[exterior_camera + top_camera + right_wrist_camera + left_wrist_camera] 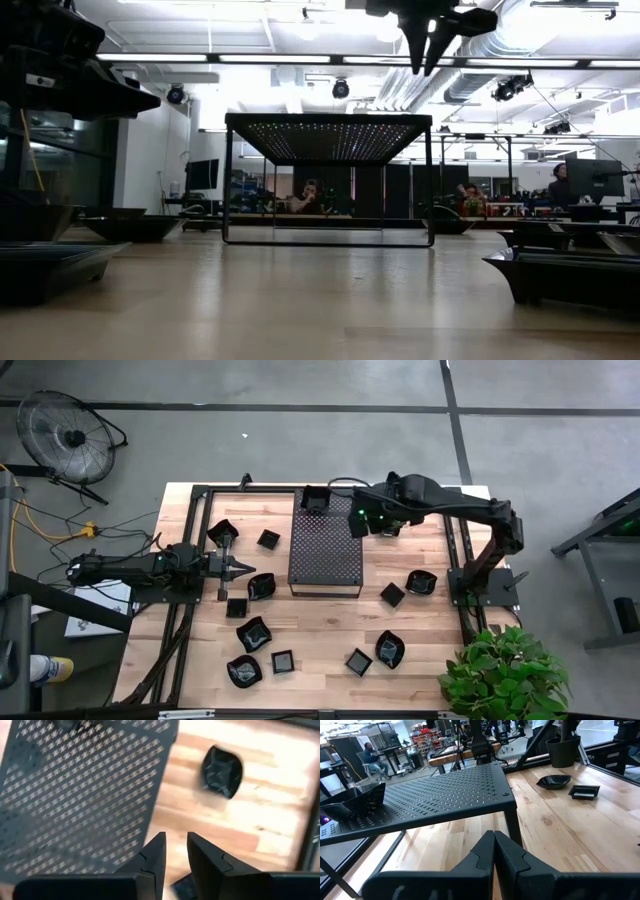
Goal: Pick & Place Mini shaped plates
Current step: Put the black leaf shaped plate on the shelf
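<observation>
From overhead, the perforated tray (325,550) anchored everything: one square dish (315,499) sat on its far end, while the other mini shaped plates (253,633) lay scattered on the wooden table (330,625) to both sides of the tray and nearer than it. The right gripper (358,523) hung over the tray's far right edge, carrying nothing; the left gripper (246,568) waited just left of the tray. At table level the right gripper (428,50) rode high above the tray (330,125), fingers slightly apart, so a descent from there risked striking the tray's edge instead of a plate. The left wrist view showed its fingers (485,852) pressed together, pointing at the tray's leg (514,822); a forward push could ram it. The right wrist view showed fingers (156,852) parted and empty, a rounded dish (221,771) beyond the tray's side; that glossy, curved rim might well slip from a narrow pinch.
</observation>
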You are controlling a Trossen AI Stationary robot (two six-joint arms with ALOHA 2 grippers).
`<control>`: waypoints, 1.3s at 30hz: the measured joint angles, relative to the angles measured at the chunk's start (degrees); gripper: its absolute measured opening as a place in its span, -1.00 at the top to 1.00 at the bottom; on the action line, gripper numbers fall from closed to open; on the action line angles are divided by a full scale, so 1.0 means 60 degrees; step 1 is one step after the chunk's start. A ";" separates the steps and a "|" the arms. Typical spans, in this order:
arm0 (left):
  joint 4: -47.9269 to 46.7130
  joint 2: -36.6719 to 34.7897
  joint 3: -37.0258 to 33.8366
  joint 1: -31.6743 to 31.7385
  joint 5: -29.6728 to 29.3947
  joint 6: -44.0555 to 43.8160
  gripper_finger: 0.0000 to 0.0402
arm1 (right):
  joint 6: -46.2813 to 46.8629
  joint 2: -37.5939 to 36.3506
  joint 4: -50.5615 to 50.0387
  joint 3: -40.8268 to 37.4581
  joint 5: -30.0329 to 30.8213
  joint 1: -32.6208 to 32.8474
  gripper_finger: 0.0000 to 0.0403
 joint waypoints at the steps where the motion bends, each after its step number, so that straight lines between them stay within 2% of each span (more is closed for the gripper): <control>1: 0.0000 -0.0003 0.0000 0.0000 0.0000 -0.0004 0.99 | -0.0038 -0.0009 -0.0063 0.0000 0.0058 -0.0067 0.63; 5: 0.0000 -0.0003 0.0000 0.0001 0.0000 -0.0003 0.99 | -0.0429 0.0038 -0.0051 -0.0044 0.0271 -0.0365 0.63; 7: 0.0000 -0.0003 0.0000 0.0003 -0.0003 0.0000 0.99 | -0.0644 0.0000 0.0241 -0.0483 0.0214 -0.0523 0.63; 13: 0.0000 -0.0002 0.0000 0.0002 0.0000 -0.0001 0.99 | -0.1434 -0.0769 0.3114 -0.3253 -0.0810 -0.0925 0.63; 19: 0.0000 -0.0002 0.0000 0.0000 -0.0004 -0.0002 0.99 | -0.1288 -0.1781 0.5594 -0.6032 -0.1015 -0.0969 0.64; 26: 0.0000 -0.0003 0.0000 0.0003 -0.0004 0.0000 0.99 | -0.0906 -0.2352 0.7723 -0.8513 -0.0336 -0.0450 0.64; 30: 0.0000 -0.0002 0.0000 0.0003 -0.0004 -0.0004 0.99 | -0.1133 -0.2359 0.8373 -0.9474 0.0105 -0.0341 0.64; 35: 0.0000 0.0000 0.0000 0.0000 -0.0004 -0.0003 0.99 | -0.2107 -0.2355 0.8887 -1.0213 0.0700 -0.0458 0.64; 39: 0.0000 -0.0003 0.0000 0.0001 -0.0004 -0.0003 0.99 | -0.3827 -0.2355 0.9559 -1.0536 0.0761 -0.0716 0.64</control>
